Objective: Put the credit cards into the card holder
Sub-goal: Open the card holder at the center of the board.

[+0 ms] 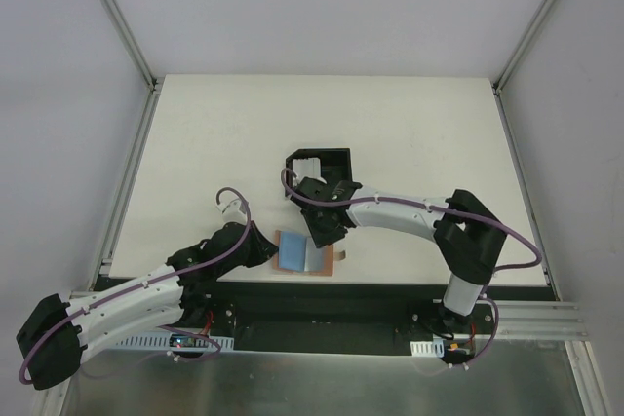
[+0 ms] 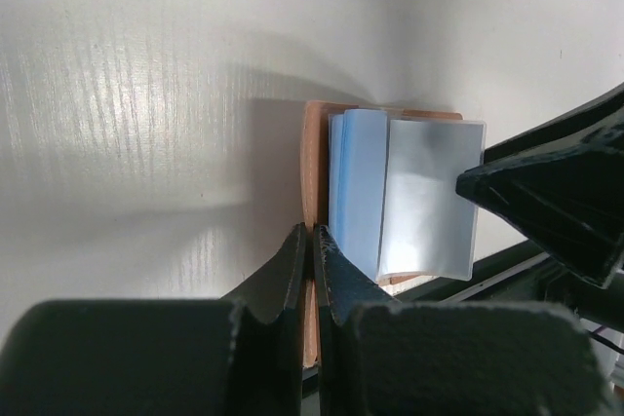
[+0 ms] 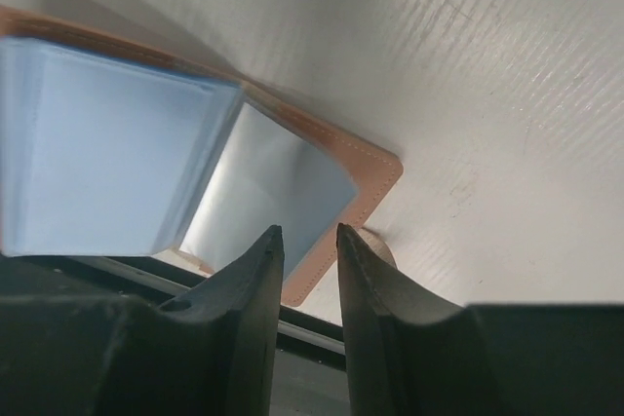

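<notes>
The tan leather card holder (image 1: 330, 262) lies opened at the table's near edge. My left gripper (image 2: 312, 231) is shut on its left leather edge (image 2: 314, 153). In the wallet lie its plastic sleeve pages: a light blue one (image 2: 356, 182) and a pale grey one (image 2: 429, 202) overlapping its right side. In the right wrist view the blue page (image 3: 97, 153) and the grey page (image 3: 263, 192) lie open in the card holder (image 3: 375, 168). My right gripper (image 3: 307, 233) hovers just above the wallet's right part, its jaws a narrow gap apart with nothing between them. Its dark finger (image 2: 546, 192) shows beside the grey page.
A black open-sided box (image 1: 336, 158) with something white inside stands just behind the right gripper (image 1: 322, 229). The table's front edge and a dark rail (image 1: 322, 291) run right below the wallet. The left arm (image 1: 146, 294) reaches in from the lower left.
</notes>
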Motion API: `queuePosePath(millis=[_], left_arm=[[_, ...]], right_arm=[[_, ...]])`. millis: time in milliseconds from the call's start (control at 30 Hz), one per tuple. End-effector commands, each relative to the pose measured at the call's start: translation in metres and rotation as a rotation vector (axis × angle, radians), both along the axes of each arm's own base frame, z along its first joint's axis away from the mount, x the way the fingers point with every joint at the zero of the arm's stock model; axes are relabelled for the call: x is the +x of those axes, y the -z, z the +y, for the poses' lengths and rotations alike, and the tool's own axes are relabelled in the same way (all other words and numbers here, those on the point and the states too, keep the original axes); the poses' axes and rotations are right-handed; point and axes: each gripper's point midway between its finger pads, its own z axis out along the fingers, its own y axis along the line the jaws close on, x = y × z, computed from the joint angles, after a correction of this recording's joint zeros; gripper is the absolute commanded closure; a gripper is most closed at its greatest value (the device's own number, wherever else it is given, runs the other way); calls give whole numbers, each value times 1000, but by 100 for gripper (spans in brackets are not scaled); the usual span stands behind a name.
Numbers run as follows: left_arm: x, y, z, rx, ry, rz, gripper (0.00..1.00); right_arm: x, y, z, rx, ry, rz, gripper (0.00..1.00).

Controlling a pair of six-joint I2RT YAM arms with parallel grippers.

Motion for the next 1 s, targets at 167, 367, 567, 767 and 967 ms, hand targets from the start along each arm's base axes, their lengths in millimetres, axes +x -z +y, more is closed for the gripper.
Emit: queuePosePath(millis=[167, 367, 567, 767, 967], left_arm=[[5, -15, -6, -6, 21, -33, 100], [6, -15, -7, 3, 25, -31, 100], [7, -15, -5, 1, 13, -39, 100], [6, -10, -2, 2, -1, -31, 100], [4, -2, 2, 1, -28, -10, 100]], right_arm=[[19, -64, 27, 192, -8, -126, 68], [3, -69, 58, 349, -82, -43, 69], [-8, -32, 56, 290, -42, 60, 73], [-14, 5, 16, 176, 50, 85, 73], [-21, 30, 5, 136, 66, 129, 75]])
